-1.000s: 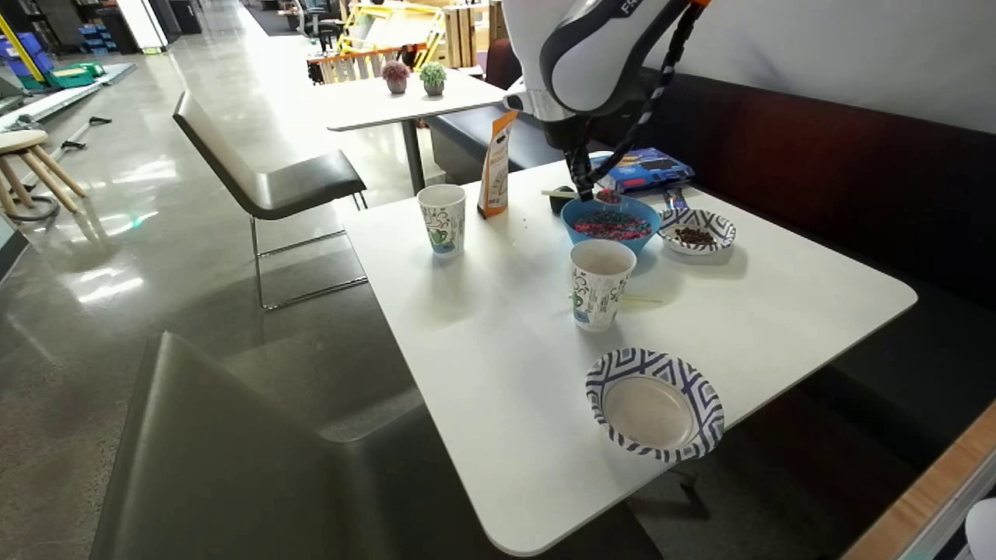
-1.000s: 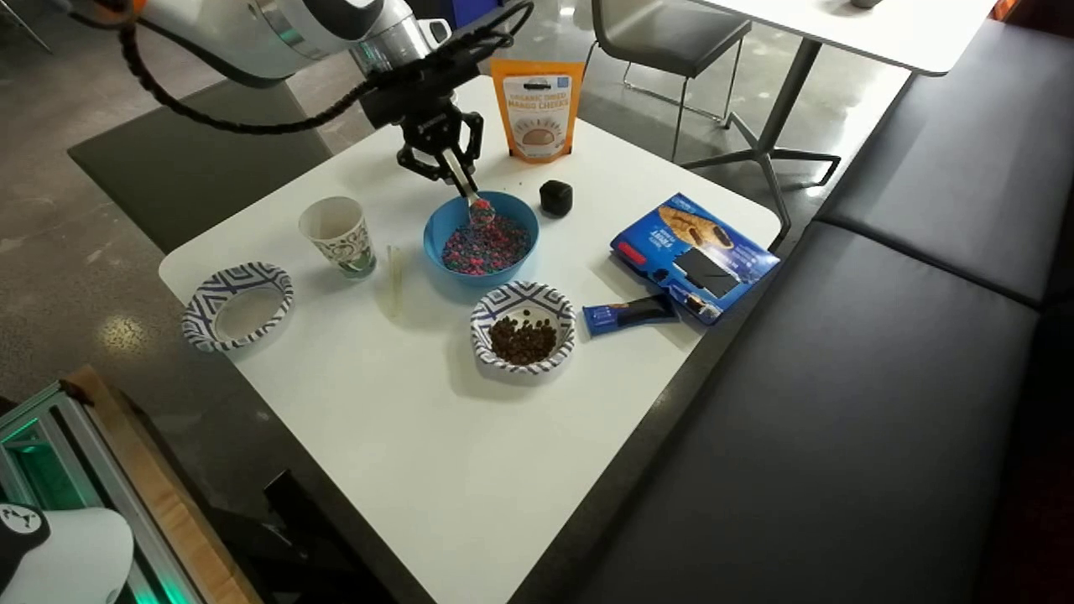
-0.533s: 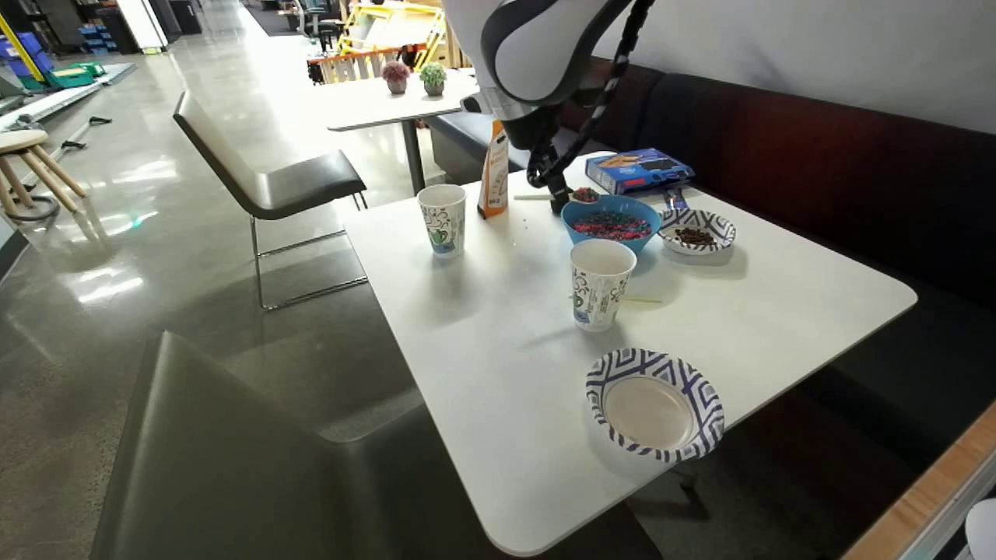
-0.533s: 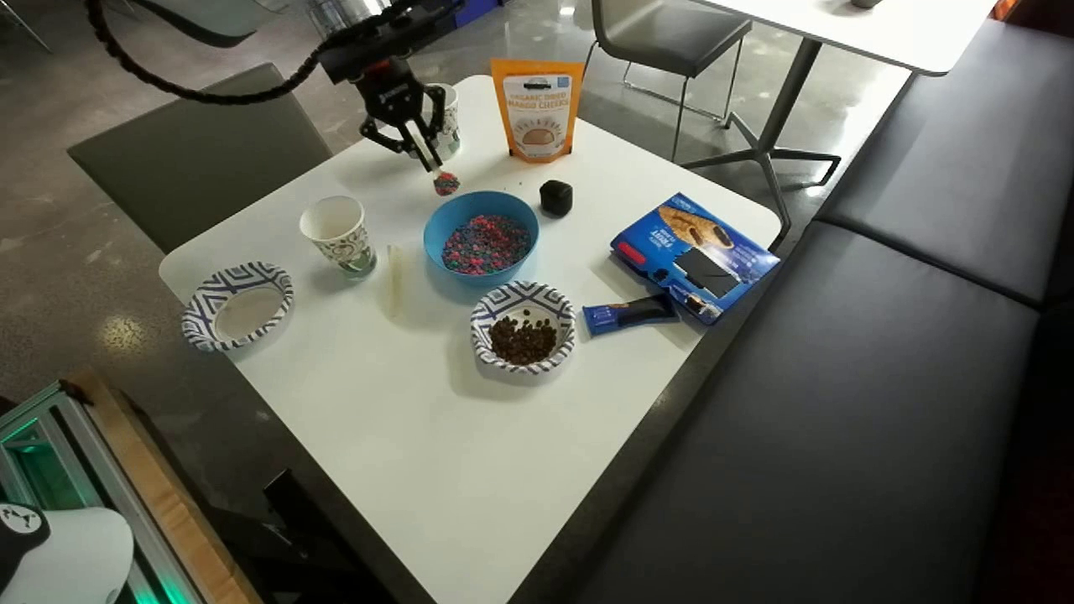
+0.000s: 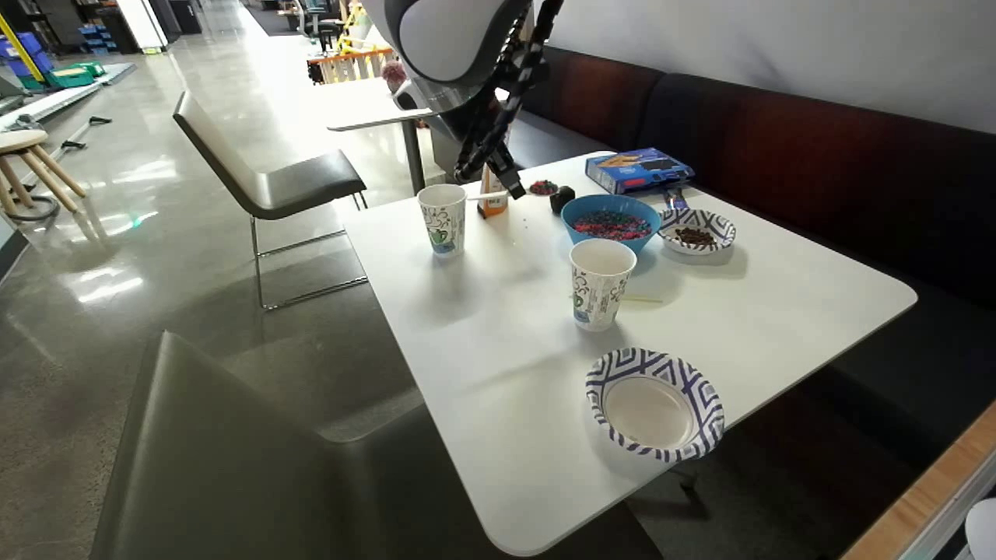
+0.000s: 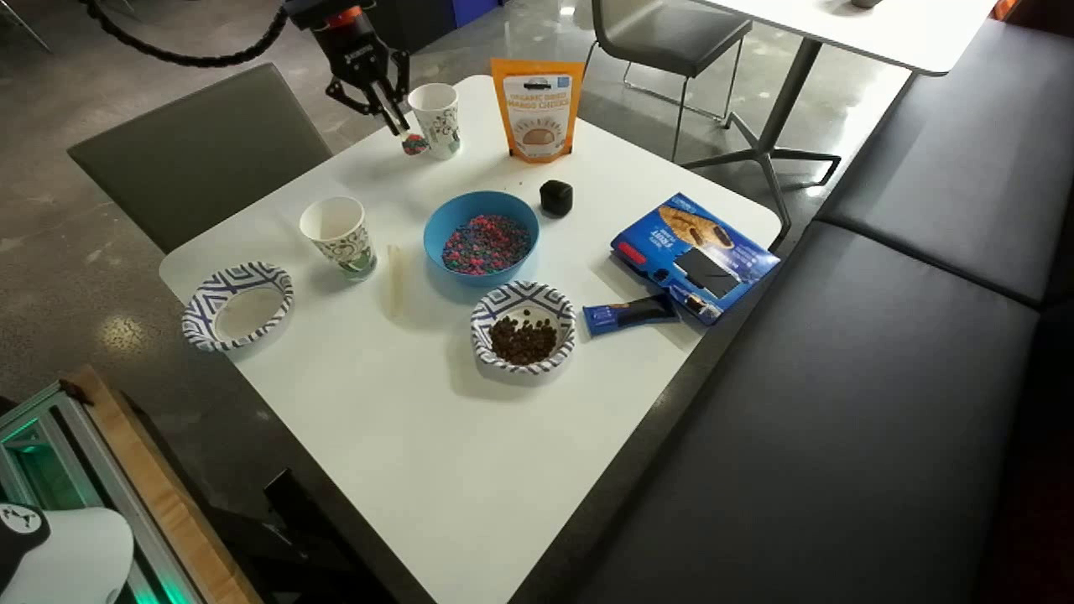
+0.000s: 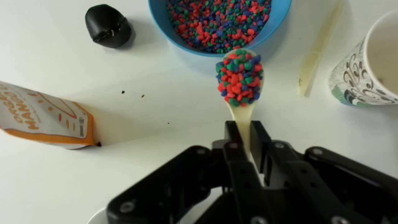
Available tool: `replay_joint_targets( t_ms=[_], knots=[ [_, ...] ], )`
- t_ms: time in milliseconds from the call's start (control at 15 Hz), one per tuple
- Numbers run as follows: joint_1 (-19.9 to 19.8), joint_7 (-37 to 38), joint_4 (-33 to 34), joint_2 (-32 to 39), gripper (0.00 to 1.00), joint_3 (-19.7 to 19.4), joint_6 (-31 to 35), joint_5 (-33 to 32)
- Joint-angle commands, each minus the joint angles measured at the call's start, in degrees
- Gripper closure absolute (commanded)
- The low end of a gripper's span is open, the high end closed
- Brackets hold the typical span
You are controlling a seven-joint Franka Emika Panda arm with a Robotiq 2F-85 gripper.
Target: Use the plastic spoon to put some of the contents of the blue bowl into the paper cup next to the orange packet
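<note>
Orange packet [image 6: 537,109] is my reference; it stands upright on the table [image 6: 453,453]. Target paper cup [image 6: 440,126]: just beside the packet, apart from it, upright. Blue bowl [image 7: 164,21], with its red, green and blue granules [image 7: 217,25]: farther from the packet than this cup. My gripper [image 7: 244,124]: jaws drawn in to the thickness of the plastic spoon [image 7: 242,112], pinching its handle. The spoon's head carries a full heap [image 7: 239,77] and hangs near the packet, not over the cup's mouth; nothing is tipped yet.

Step in hand, as I judge it: bringing the load to the cup. Method: raise the spoon until head and handle tail both pass over the rim; I cannot tell whether the tail clears it. Hold the head flat and go slowly, since the heap looks loose. Give the packet room. Centre the head over the mouth, bring it low, then roll the wrist smoothly; an early roll would scatter granules beside the packet.
</note>
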Motion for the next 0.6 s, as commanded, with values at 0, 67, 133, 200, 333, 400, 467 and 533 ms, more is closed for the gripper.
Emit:
replay_joint_targets(
  t_ms=[0,67,133,200,333,400,467,533],
  knots=[
    [-0.39,-5.46,6.85,3.81,0.96,1.17,-2.98,2.81],
    [0.31,-2.39,3.08,1.5,0.96,0.22,-0.87,0.91],
    [0.34,-2.73,3.76,1.82,0.86,0.19,-0.9,1.06],
    [0.33,-2.72,3.76,1.82,0.86,0.16,-0.91,1.05],
    [0.32,-2.71,3.71,1.82,0.86,0.14,-0.91,1.04],
    [0.32,-2.71,3.71,1.82,0.86,0.14,-0.91,1.04],
    [0.32,-2.71,3.71,1.82,0.86,0.14,-0.91,1.04],
    [0.32,-2.71,3.71,1.82,0.86,0.14,-0.91,1.04]
  ],
)
